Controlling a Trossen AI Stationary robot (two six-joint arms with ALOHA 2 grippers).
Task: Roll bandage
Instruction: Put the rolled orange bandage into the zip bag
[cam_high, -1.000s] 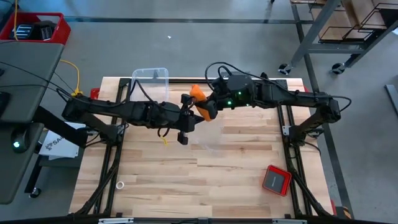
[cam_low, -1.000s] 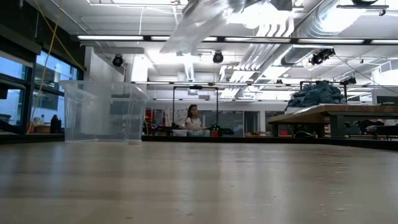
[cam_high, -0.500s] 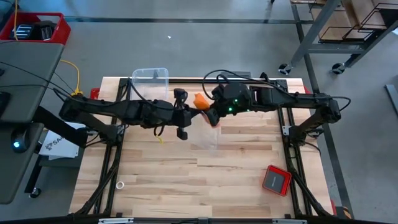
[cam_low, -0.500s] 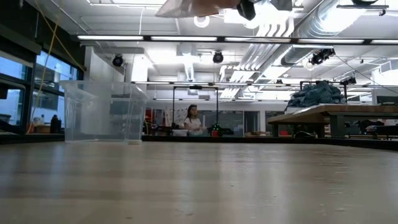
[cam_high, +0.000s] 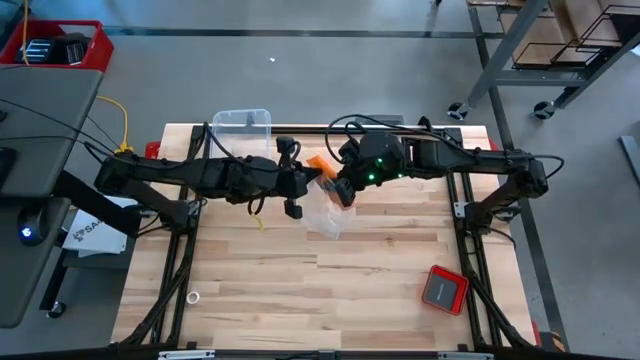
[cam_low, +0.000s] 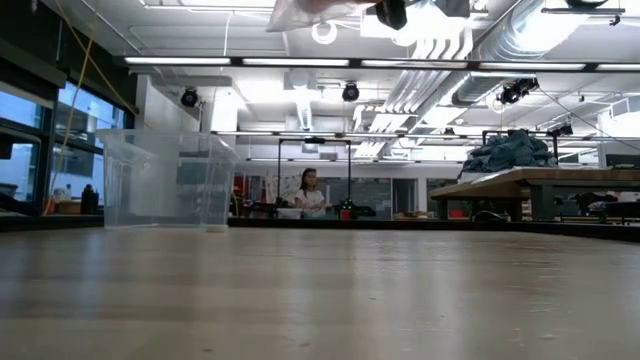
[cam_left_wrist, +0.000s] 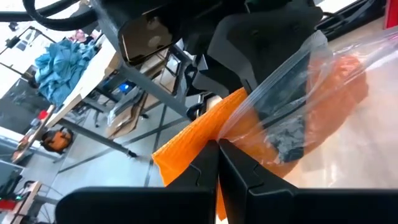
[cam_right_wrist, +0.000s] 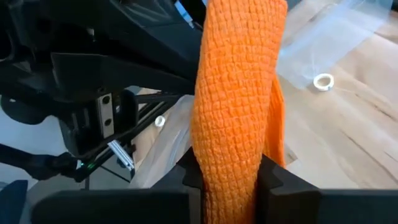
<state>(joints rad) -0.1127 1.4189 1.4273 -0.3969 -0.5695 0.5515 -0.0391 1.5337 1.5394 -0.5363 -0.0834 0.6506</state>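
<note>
The bright orange bandage is held in the air over the table's far middle, where both arms meet. My right gripper is shut on it; in the right wrist view the bandage stands up from the fingers as a thick band. A clear plastic bag hangs around it, and the bandage shows through the bag. My left gripper is shut at the bag's edge. The low view shows only the bag's lower part at its top edge. My left gripper pinches the clear bag's edge between its two shut fingertips, right where the film lies against the bandage's bare end. Whether it also has bandage cloth, I cannot tell. The bag is clear of the table. My right gripper pinches the bandage's lower end between its two fingers, which lie across the band. The bandage rises from the fingers, lifted clear of the table. The bag's film lies around it.
A clear plastic bin stands at the table's far left edge. A small red square device lies near the right front, a small white ring near the left front. Beyond the table a person sits far off.
My right gripper has tipped further downward with the bandage. My left gripper has turned and risen a little. The bag's lower part has swung up, almost out of the low view. From above, less of the orange shows and the bag stands out more.
</note>
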